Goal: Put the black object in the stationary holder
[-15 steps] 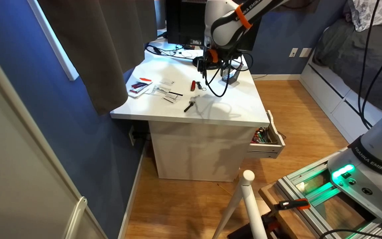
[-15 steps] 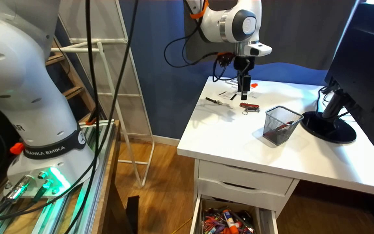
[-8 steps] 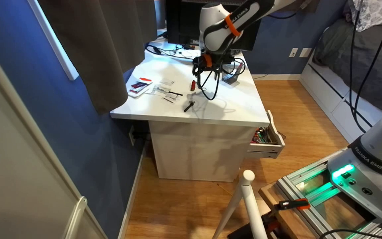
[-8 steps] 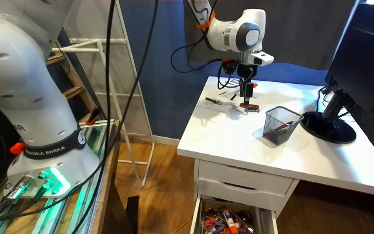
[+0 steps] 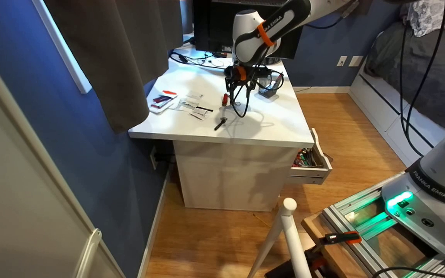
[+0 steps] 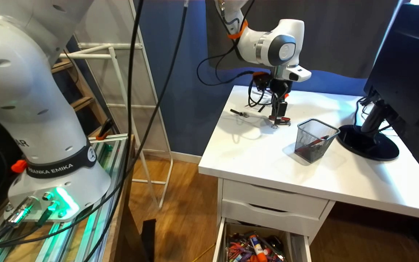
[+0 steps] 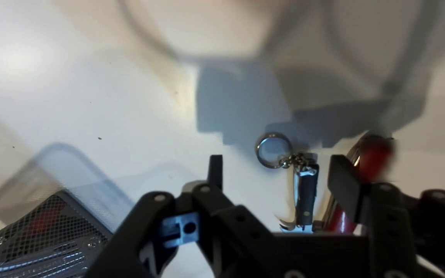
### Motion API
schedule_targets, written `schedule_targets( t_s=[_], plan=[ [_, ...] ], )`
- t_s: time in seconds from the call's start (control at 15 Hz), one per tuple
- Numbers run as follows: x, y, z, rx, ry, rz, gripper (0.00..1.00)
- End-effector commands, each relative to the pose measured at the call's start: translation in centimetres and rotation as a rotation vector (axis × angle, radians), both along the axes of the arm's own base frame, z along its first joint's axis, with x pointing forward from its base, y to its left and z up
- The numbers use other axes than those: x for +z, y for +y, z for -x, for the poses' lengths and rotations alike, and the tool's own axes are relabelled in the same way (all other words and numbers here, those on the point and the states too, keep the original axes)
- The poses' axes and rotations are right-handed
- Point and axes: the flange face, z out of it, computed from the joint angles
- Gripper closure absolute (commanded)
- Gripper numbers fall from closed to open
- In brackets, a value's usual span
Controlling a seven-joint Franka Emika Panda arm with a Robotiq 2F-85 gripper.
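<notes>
The black gripper (image 7: 277, 164) hangs low over the white worktop (image 6: 246, 156), its fingers (image 7: 344, 189) well apart. In the wrist view, a slim black-and-silver metal keychain tool (image 7: 306, 193) with a round metal ring (image 7: 273, 150) lies on the worktop, seen in the gap between them and nearer the finger on that view's right; a strip of white shows between tool and finger. A red pocket knife (image 5: 225, 100) lies just beside the tool, partly hidden by the same finger. The dark grey, four-cornered wire-mesh stationary holder (image 6: 315, 152) stands upright nearby with something red inside, and the tool lies outside it. In both exterior views, a short black-handled item (image 5: 220, 123) rests on the worktop, apart from the fingers.
</notes>
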Motion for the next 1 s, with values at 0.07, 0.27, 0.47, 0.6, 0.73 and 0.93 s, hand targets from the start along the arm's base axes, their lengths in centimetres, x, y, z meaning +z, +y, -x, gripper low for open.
schedule_targets(
  t_s=[0.07,0.27,0.47,0.6,0.73,0.93],
  plan=[
    [-1.3,0.3,-1.1,0.03,-0.001,-0.021,0.54],
    [-1.9,0.2,-1.4,0.041,-0.009,-0.028,0.5],
    [-1.8,0.4,-1.8,0.058,-0.04,-0.04,0.53],
    [-1.7,0.5,-2.0,0.068,-0.053,-0.044,0.56],
    [-1.8,0.5,-2.2,0.072,-0.059,-0.048,0.57],
    [-1.9,0.6,-2.5,0.074,-0.064,-0.06,0.57]
  ],
)
